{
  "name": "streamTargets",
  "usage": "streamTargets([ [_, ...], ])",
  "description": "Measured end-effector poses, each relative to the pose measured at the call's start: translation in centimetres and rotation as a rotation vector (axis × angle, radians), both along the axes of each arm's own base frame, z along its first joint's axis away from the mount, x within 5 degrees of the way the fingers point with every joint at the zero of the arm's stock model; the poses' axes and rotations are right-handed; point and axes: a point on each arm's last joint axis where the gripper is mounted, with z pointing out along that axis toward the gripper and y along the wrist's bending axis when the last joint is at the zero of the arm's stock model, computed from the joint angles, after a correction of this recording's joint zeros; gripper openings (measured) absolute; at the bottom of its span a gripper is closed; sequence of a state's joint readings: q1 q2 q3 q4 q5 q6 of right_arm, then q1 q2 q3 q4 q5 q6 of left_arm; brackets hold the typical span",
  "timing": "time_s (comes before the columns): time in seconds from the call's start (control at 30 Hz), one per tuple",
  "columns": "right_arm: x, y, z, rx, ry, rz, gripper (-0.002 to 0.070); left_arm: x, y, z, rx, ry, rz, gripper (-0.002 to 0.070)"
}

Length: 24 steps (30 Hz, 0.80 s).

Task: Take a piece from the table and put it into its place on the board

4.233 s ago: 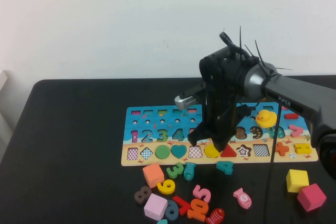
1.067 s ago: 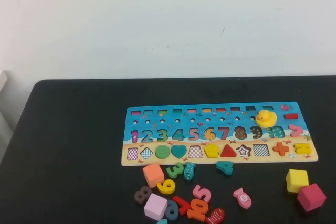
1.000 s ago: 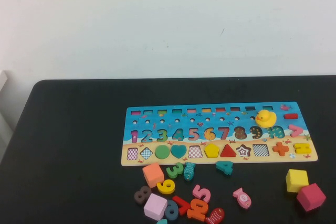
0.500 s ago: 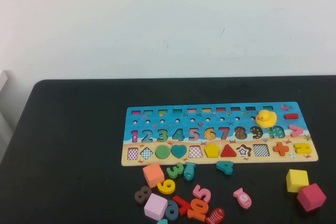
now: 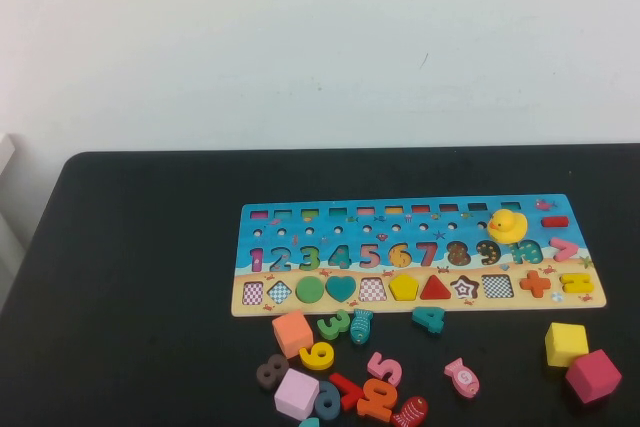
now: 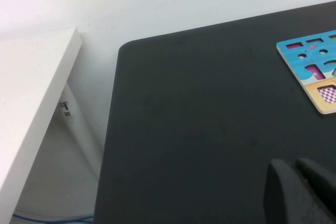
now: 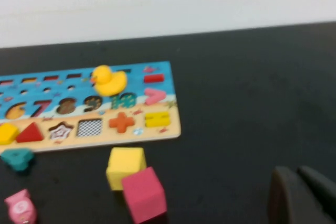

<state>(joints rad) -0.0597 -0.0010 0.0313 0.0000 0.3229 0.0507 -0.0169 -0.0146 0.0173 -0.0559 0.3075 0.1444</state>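
Observation:
The number-and-shape board lies mid-table, with a yellow pentagon and a red triangle seated in its shape row. Loose pieces lie in front of it: an orange block, a green 3, a teal 4, a pink fish and others. Neither arm shows in the high view. My left gripper is shut and empty over bare table, left of the board's corner. My right gripper is shut and empty, right of the board.
A yellow duck sits on the board's right part. A yellow cube and a magenta cube lie at the front right. A white shelf stands beyond the table's left edge.
About four seconds ago my right arm hung over the board at the yellow pentagon. It has left the high view. No piece has moved in the last second.

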Motion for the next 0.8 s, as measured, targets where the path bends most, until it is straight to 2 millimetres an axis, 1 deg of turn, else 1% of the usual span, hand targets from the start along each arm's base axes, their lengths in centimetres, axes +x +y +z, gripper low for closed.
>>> streamTargets([
  [0.8, -0.12, 0.13, 0.04, 0.023, 0.009, 0.009, 0.0019, 0.00, -0.01, 0.00, 0.000, 0.000, -0.001, -0.0001],
])
